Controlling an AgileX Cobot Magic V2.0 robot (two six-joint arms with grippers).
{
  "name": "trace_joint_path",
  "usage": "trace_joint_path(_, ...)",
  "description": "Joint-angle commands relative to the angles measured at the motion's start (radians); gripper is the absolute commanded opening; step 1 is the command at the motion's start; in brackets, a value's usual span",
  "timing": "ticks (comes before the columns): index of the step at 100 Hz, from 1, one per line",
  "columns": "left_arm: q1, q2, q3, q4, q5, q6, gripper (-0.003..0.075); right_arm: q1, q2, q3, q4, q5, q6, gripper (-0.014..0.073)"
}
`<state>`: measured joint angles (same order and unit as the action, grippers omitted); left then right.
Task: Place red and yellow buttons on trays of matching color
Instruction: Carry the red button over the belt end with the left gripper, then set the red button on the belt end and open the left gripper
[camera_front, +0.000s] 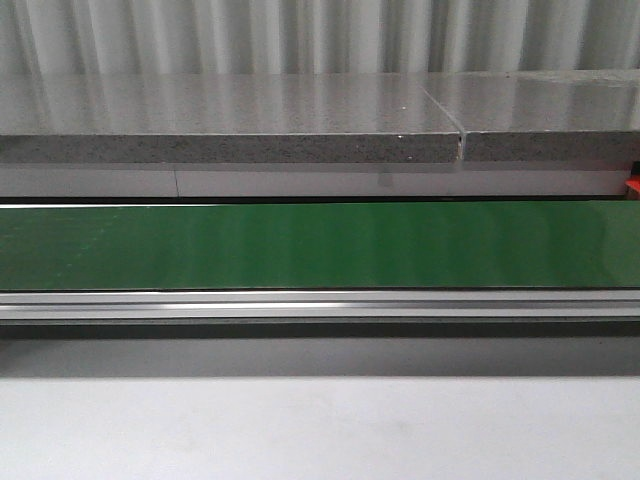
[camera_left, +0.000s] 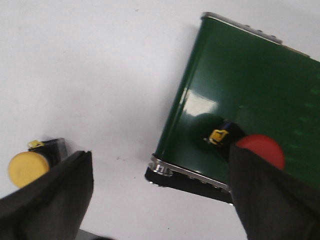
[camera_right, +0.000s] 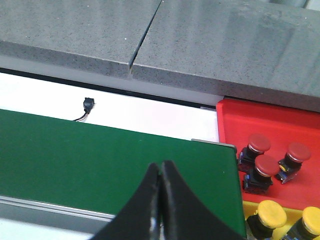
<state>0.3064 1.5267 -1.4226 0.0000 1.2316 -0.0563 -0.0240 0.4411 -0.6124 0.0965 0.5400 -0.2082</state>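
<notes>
Lying on its side on the green belt (camera_left: 250, 95), close to the belt's end: one red button (camera_left: 260, 151), its black body with a yellow tag turned toward the belt's corner. Off the belt, on the white surface (camera_left: 100, 65) well apart from that corner: one yellow button (camera_left: 27, 167), also on its side. Framing both in the left wrist view: the left arm's dark fingers (camera_left: 55, 200), spread wide and holding nothing, the red button just beside one and the yellow button just beside the other. Past the belt's other end in the right wrist view: a red tray (camera_right: 270, 120) carrying three red buttons (camera_right: 265, 167) standing upright in a loose cluster, and next to it, away from the grey stone ledge (camera_right: 200, 45), two yellow buttons (camera_right: 270, 212) upright on a yellow tray (camera_right: 249, 205) only partly in view. Over the belt near that end: the right arm's fingers (camera_right: 161, 200), pressed together with nothing between them. Beside the belt on the white strip below the ledge: a small black connector (camera_right: 88, 103) with a short wire. In the front view: a bare stretch of belt below the ledge.
</notes>
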Motion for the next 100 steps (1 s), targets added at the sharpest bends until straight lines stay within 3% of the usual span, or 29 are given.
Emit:
trace_joint_path(1, 0.039, -0.057, -0.016, 0.0, 0.037, -0.005, 0.0545, -0.001, 0.006, -0.025, -0.006, -0.069, -0.009, -0.0069)
trace_joint_path(46, 0.288, -0.078, 0.129, -0.039, 0.038, 0.025, 0.0545, -0.001, 0.006, -0.025, -0.006, -0.069, -0.009, -0.0069)
trace_joint_path(100, 0.318, 0.035, 0.131, -0.033, 0.038, 0.025, 0.0545, -0.001, 0.006, -0.025, -0.006, -0.069, -0.009, -0.0069)
